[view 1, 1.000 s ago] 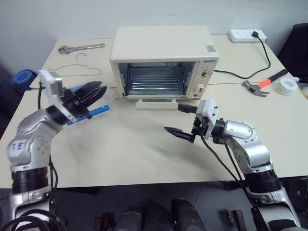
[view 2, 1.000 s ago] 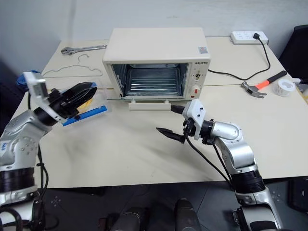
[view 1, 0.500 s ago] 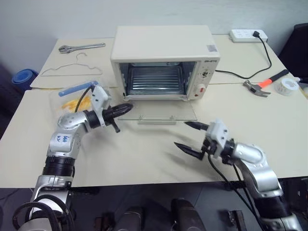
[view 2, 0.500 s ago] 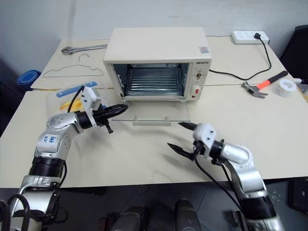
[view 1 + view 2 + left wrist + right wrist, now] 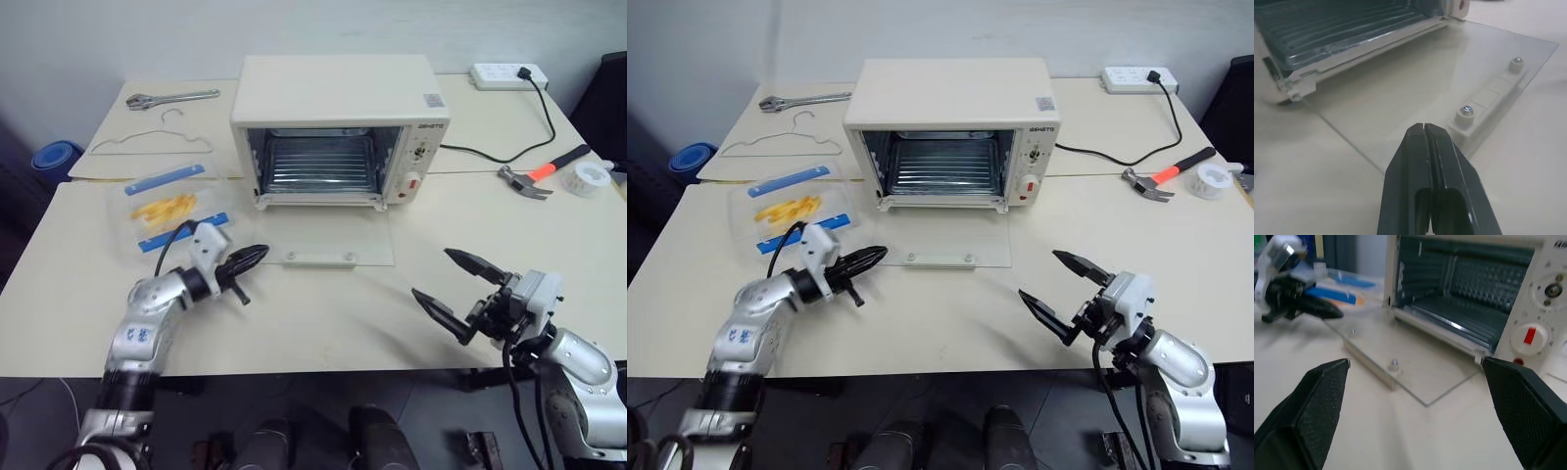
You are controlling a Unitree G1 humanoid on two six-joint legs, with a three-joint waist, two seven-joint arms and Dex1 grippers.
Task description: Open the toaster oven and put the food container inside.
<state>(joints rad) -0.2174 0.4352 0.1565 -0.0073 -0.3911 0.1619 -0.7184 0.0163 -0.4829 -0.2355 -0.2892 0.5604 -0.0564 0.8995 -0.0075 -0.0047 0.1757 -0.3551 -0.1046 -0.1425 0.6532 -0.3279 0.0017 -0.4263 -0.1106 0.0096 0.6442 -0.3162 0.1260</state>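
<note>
The toaster oven (image 5: 338, 127) stood at the back of the cream table (image 5: 294, 313), its glass door (image 5: 328, 235) dropped flat onto the tabletop and the wire rack (image 5: 315, 162) inside laid bare. The door's white bar handle (image 5: 318, 258) sat at the near edge of the glass. The food container (image 5: 168, 208), clear with blue clips and yellow food showing through it, lay on the table to the left of the oven, apart from the door.

My left gripper (image 5: 257, 255) hovered low over the table just beside the door's near left corner, its two black fingers pressed together and holding nothing. My right gripper (image 5: 454, 284) hung well apart from the oven, over the near right part of the table, its fingers spread wide and empty, pointing toward the open door.

Behind the container lay a wire hanger (image 5: 152, 142) and a wrench (image 5: 171, 96). On the right side were a hammer (image 5: 534, 173), a roll of tape (image 5: 586, 176) and a power strip (image 5: 505, 71).
</note>
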